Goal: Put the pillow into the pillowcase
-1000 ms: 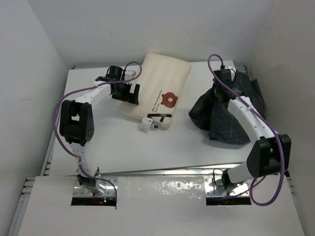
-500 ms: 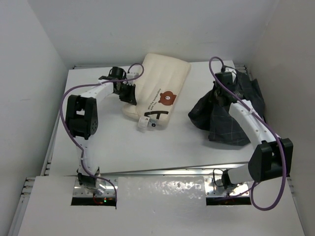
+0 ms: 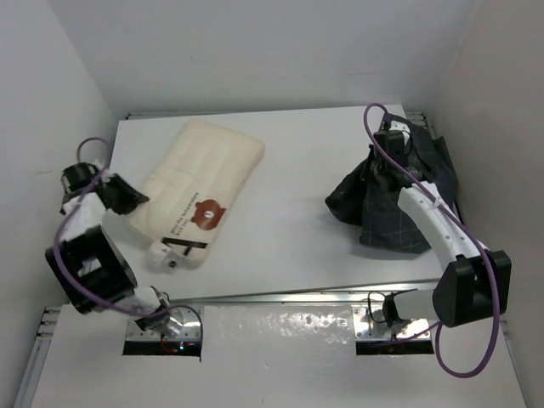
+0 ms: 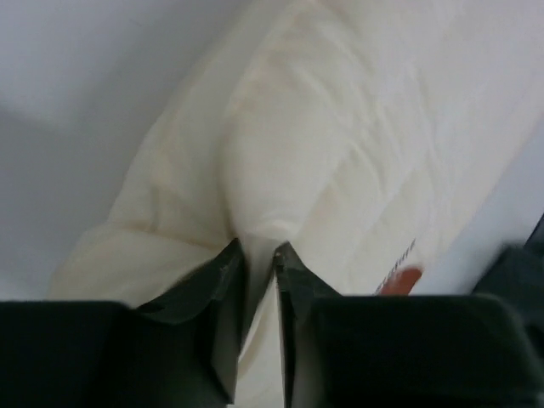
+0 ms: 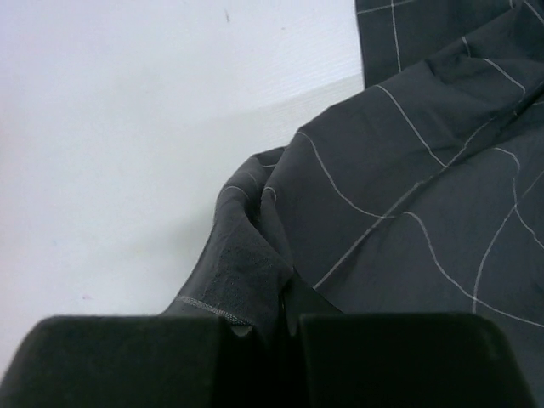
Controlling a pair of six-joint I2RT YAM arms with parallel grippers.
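the left claw [image 4: 259, 255] is clenched on an edge of the pillow [image 3: 204, 174], which lies left on the surface [image 3: 289, 225], long axis slanting near-left to far-right, well apart from the pillowcase [image 3: 399, 212] heaped at right, whose fold the right claw [image 5: 285, 299] grips.

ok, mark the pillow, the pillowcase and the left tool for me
pillow [image 3: 202, 166]: top external view, middle of the quilted cream face.
pillowcase [image 3: 382, 223]: top external view, near fold of the checked grey cloth.
left tool [image 4: 257, 253]: left wrist view, between the fingertips, where they pinch the pillow's edge.
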